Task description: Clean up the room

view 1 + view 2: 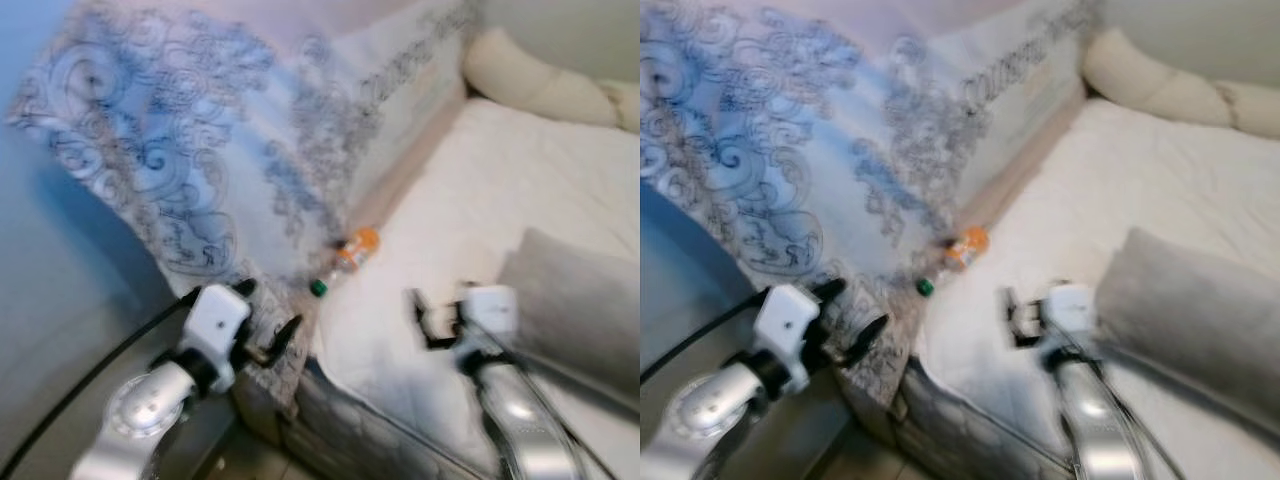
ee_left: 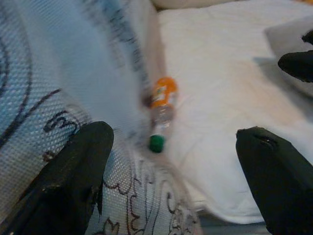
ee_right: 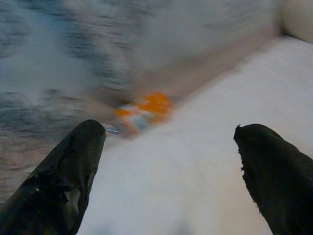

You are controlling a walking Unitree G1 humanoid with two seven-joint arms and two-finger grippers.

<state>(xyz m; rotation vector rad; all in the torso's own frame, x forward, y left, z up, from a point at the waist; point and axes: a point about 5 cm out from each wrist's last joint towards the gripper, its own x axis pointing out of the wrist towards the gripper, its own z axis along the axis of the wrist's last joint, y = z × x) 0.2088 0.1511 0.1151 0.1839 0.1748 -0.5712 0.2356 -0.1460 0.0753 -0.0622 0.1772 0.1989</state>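
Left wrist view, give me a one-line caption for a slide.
Open left gripper faces an orange-labelled bottle lying on the white mattress beside the patterned bed rail.

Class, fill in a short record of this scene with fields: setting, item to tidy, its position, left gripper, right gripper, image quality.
setting: a bed with a white mattress and a patterned sheet draped along its side
item to tidy: bottle, orange label, green cap
position: lying on its side at the mattress edge, against the sheet
left gripper: open, over the sheet's lower edge, short of the bottle
right gripper: open, above the mattress, empty
other: grey pillow, cream bolster
image quality: blurred
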